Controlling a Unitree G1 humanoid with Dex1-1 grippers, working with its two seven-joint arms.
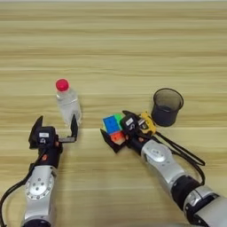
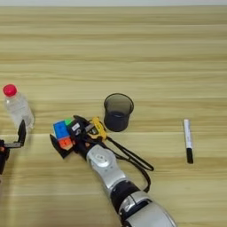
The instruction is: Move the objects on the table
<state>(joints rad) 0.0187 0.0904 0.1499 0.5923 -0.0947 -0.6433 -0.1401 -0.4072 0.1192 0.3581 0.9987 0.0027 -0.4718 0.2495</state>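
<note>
The wide light wooden table of horizontal planks [image 1: 115,40] fills both views. On it, from largest to smallest, stand and lie the task's things.

The dark translucent cup [image 1: 167,106] stands upright right of centre, its mouth open and nothing visible inside. Left of it, the small clear plastic bottle with a red cap [image 1: 68,103] also stands upright. The right gripper [image 1: 116,132] reaches in from the lower right with its two black fingers spread on either side of the multicoloured puzzle cube [image 1: 112,127], apparently touching it, though whether the grip is firm is hard to tell. Just behind that gripper, between it and the cup, lies the yellow-black tape measure [image 1: 147,123], whose black strap [image 1: 186,153] trails back beside the forearm. Far right, a white marker with a black cap [image 2: 188,140] lies well apart from the rest.

The left gripper [image 1: 55,131] sits just below the bottle, its jaws wide apart and holding nothing; one fingertip is close beside the bottle's base.

The risks, as I judge them:
- A small nudge from the left finger could tip the tall, light bottle.
- Lifting the cube could drag the tape measure or snag its strap.
- A swing of the right wrist could knock the cup.
</note>
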